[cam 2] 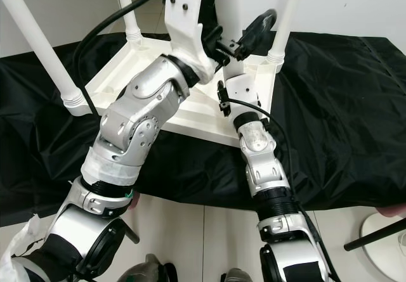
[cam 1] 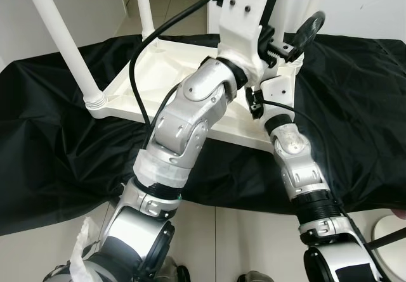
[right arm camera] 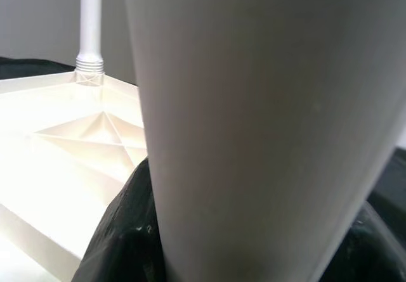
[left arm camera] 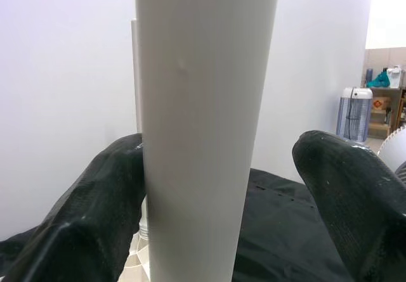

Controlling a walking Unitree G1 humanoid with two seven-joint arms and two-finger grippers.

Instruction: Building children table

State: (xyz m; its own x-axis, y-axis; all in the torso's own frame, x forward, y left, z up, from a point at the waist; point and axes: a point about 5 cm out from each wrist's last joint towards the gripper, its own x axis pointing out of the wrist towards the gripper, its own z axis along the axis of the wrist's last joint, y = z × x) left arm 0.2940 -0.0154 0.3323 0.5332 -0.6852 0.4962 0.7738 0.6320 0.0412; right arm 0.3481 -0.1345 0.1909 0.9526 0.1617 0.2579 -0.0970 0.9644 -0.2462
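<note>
1 leg (left arm camera: 203, 130) between left fingers (left arm camera: 89, 218)

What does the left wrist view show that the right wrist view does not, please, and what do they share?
Left wrist alone: its two black fingers apart around the table leg, one touching, with a room corner and an appliance behind. Both: the upturned white tabletop with ribbed underside and another fitted leg, a white leg close up and the black cloth.
</note>
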